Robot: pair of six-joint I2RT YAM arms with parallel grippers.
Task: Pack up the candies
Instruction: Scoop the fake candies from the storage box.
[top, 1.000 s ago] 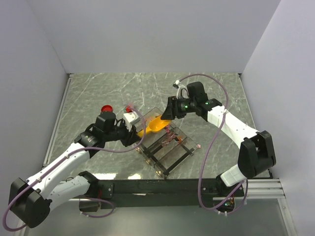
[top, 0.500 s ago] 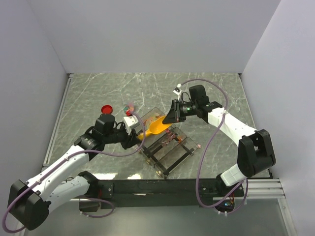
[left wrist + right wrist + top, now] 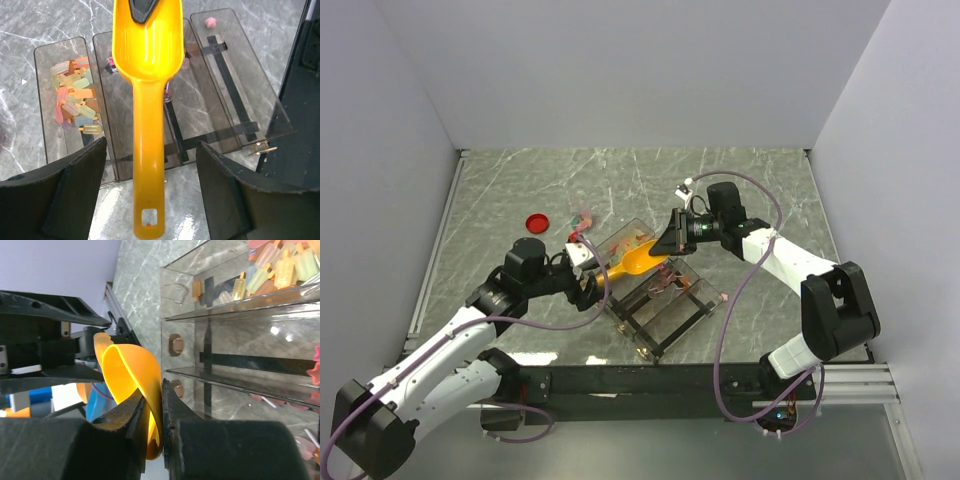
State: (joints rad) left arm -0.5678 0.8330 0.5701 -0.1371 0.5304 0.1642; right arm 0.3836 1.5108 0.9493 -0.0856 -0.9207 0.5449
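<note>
The candies [image 3: 75, 97] lie heaped in the end compartment of the clear organizer [image 3: 235, 100], with a few strays in the next one. My right gripper [image 3: 161, 407] has now clamped onto the bowl rim of the yellow scoop [image 3: 148, 90]. My left gripper [image 3: 150, 155] has let go, jaws spread wide either side of the handle.

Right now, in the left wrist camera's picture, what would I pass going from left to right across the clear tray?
Heap of candies → yellow scoop → lone pink candy.
</note>
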